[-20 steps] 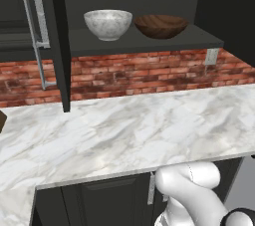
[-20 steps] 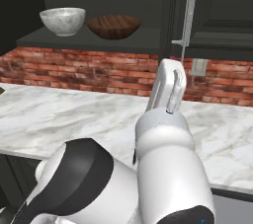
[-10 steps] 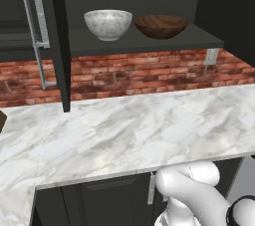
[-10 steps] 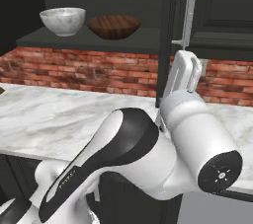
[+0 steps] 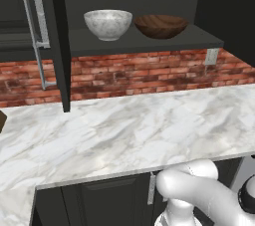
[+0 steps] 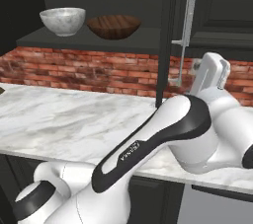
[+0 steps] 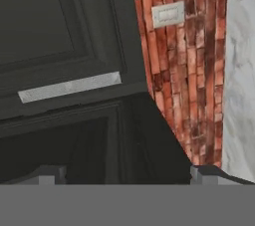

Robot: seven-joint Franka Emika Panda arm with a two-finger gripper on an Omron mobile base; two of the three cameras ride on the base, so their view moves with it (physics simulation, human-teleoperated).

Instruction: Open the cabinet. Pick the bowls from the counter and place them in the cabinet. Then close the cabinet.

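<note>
With both bowls sitting on the open cabinet shelf above the tabletop's back edge, the gripper is facing the right door, spread wide and empty; closing it is coming next

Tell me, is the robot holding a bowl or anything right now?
No, nothing. The gripper is open and empty, facing the cabinet's right door. Both bowls, marble and wooden, sit on the cabinet shelf.

The cabinet stands open, its left door edge-on with a silver handle. On its shelf the marble bowl sits left of the wooden bowl, close together. Below, brick wall and the counter.
</note>
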